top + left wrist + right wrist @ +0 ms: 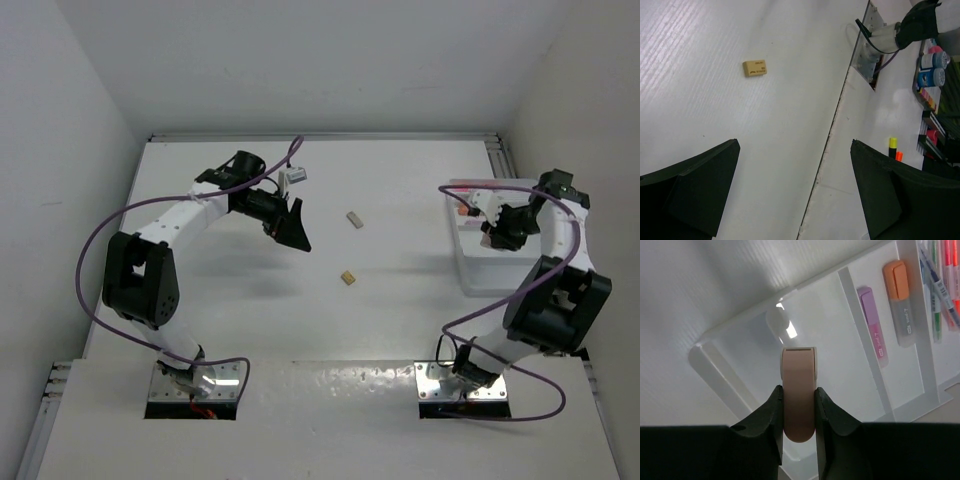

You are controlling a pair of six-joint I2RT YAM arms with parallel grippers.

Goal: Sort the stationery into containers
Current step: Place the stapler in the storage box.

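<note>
Tray, white divided plastic (830, 350): purple highlighter (873, 326), orange highlighter (900, 302), thin pens (940, 285) in side slots. Right gripper (799, 392) pinches pink stapler over wide bay. Left gripper (794, 145) splayed near tan rectangular eraser (754, 68); top view alone shows greyish block (354, 219).

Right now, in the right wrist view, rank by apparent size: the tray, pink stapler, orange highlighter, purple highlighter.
1. white tray
2. pink stapler, though it sits nearest the camera, so this rank is unsure
3. orange highlighter
4. purple highlighter, similar length but slimmer than the orange one
</note>
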